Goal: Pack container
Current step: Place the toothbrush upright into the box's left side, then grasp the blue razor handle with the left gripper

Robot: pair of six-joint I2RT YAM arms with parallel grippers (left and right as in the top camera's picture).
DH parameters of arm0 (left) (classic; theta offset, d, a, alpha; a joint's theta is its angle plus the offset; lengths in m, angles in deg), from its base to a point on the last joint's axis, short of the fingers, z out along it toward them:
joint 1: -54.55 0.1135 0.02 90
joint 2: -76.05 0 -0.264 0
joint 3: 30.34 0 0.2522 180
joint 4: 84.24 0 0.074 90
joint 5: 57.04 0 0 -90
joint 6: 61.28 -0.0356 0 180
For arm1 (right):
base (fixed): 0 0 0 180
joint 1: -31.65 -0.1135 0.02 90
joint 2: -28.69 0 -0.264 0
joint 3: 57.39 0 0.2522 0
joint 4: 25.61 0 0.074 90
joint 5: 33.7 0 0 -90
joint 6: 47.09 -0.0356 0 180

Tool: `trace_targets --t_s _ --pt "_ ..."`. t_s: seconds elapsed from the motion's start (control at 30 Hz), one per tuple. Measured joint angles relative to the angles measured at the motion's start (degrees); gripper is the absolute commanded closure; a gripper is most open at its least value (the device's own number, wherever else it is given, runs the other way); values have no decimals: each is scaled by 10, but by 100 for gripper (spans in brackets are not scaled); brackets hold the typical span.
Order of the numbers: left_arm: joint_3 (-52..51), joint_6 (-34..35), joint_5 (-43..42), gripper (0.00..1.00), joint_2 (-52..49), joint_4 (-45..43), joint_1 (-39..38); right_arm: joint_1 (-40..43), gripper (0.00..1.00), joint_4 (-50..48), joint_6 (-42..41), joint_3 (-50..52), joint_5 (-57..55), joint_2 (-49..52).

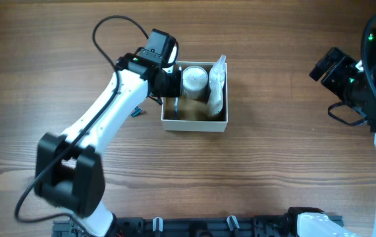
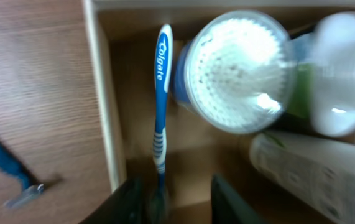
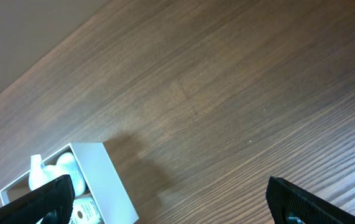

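The container (image 1: pixel 194 124) is a square white-walled box with a tan inside, at the table's middle. Its left wall shows in the left wrist view (image 2: pixel 101 93) and a corner shows in the right wrist view (image 3: pixel 112 180). A blue Colgate toothbrush (image 2: pixel 160 93) lies inside along the left wall. My left gripper (image 2: pixel 180 202) hovers over the box's left part, open. The toothbrush's end sits between its fingers, close to the left one. My right gripper (image 3: pixel 174 205) is wide open and empty, off at the far right (image 1: pixel 326 66).
In the box are a round jar of cotton swabs (image 2: pixel 236 71), a white bottle (image 2: pixel 345 74) and a pale packet (image 2: pixel 314 168). A blue razor (image 2: pixel 6 165) lies on the wooden table just left of the box (image 1: pixel 136 112).
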Motion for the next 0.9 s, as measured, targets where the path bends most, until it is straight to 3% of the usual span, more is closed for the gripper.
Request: trace_targets --t_s 0.1,0.33,0.5,0.67,0.9 --pt "0 5 24 44 52 24 2 0 0 0 0 0 0 0" --pt "0 9 87 38 73 65 45 0 0 0 0 0 0 0" --pt "0 19 100 39 23 63 107 0 0 0 0 0 0 0" --pt "0 27 70 47 -69 47 158 0 0 0 0 0 0 0" --pt "-5 31 37 50 -150 17 168 0 0 0 0 0 0 0"
